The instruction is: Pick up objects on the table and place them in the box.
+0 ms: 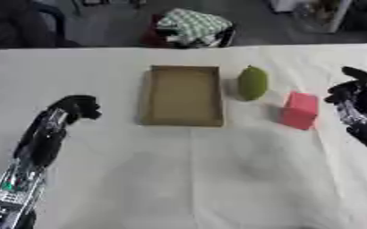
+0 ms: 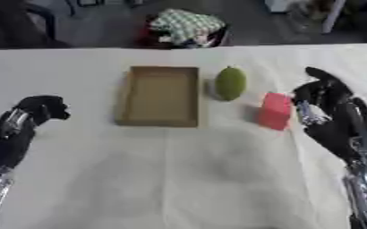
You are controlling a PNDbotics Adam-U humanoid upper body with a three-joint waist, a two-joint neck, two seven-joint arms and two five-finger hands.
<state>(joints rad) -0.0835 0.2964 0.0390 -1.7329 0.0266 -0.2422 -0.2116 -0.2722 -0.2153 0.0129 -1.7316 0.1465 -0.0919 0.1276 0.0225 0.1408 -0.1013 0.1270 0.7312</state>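
A laboratory-type test room is suggested by a table (image 1: 179,179) draped in white cloth, a bare grey floor (image 1: 108,22) and stored clutter (image 1: 193,27) behind.

matt brown cardboard box (image 1: 183,95); white cloth over table (image 1: 218,179); bumpy green fruit (image 1: 252,83).

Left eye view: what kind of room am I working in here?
Probably a lab or workshop test setup: a white-covered table holding a cardboard box, a green fruit and a red cube, and a cluttered floor behind with a checkered cloth bundle.
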